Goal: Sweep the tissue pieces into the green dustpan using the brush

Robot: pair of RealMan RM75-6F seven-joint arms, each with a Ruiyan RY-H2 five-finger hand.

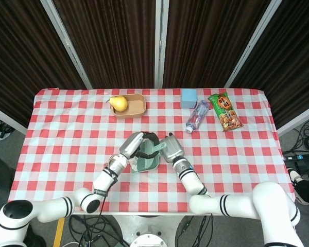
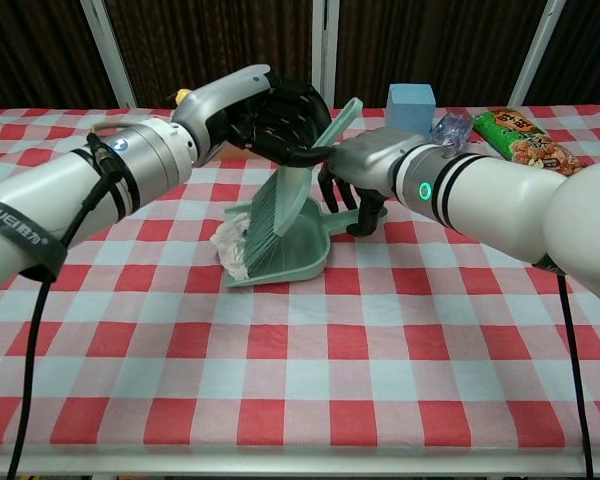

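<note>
Tabletop (image 2: pixel 300 400) in red-and-white check; work sits at its middle, near edge bare of scraps as far as shown; green dustpan (image 2: pixel 305 250) lies flat, mouth facing left, its handle to the right under the right hand (image 2: pixel 365 160), whose fingers curl down around the handle, gripping it; left hand (image 2: pixel 270 105) closed around the handle of the brush (image 2: pixel 280 210), which stands tilted with its bristles down inside the pan's mouth; tissue pieces (image 2: pixel 232 250) bunched at the pan's left lip, partly on the pan, partly over its edge.

Judgement: sweep nearly done; what is left is pushing the last wad fully in.

Hard to make out: how much tissue lies behind the bristles; from the head view both hands (image 1: pixel 136 145) (image 1: pixel 171 148) cover most of the pan.
</note>
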